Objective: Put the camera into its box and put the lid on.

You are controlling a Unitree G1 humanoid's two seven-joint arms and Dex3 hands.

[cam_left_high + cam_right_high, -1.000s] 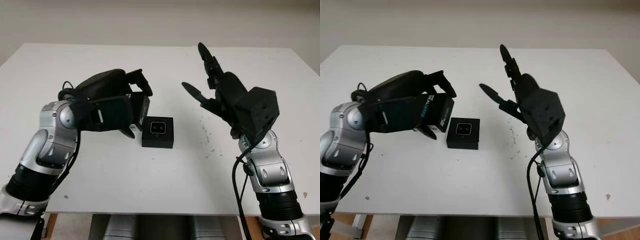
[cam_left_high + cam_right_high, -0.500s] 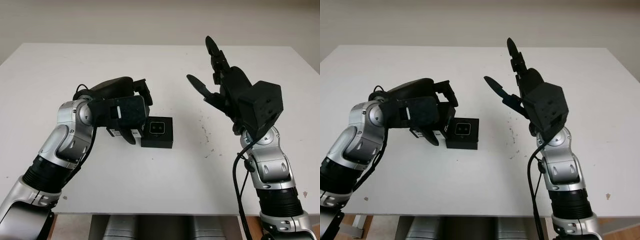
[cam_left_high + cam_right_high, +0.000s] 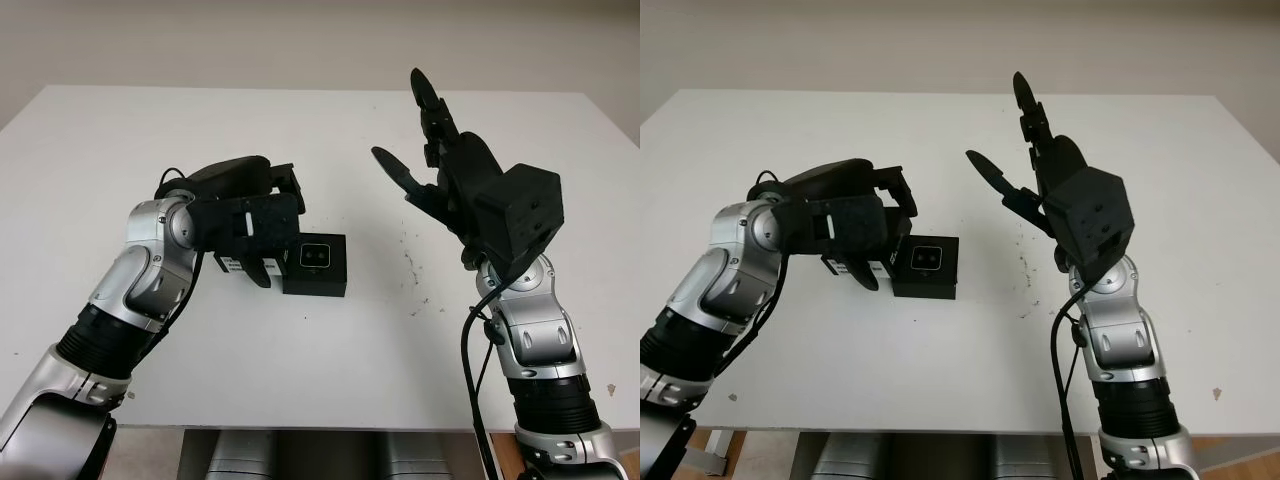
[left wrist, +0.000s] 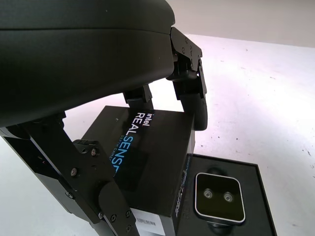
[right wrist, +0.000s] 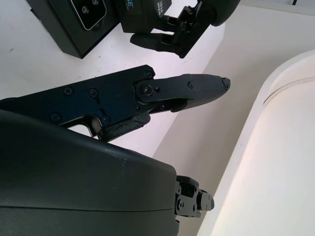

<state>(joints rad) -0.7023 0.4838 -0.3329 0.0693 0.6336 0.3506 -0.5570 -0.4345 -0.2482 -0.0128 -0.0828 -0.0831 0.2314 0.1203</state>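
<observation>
1. The left hand sits at the left-centre of the white table, fingers curled around the black Intel RealSense box lid; much of the lid is hidden under the hand.
2. Just right of the lid, touching it, the open box holds the camera, lenses up.
3. The right hand hovers raised at right, holding nothing, uncurled.

Both arms are built of rounded silver shells over black ribbed joints, with black cables looped alongside, each ending in a matte black hand, the left hand and right hand, with screwed finger links.
</observation>
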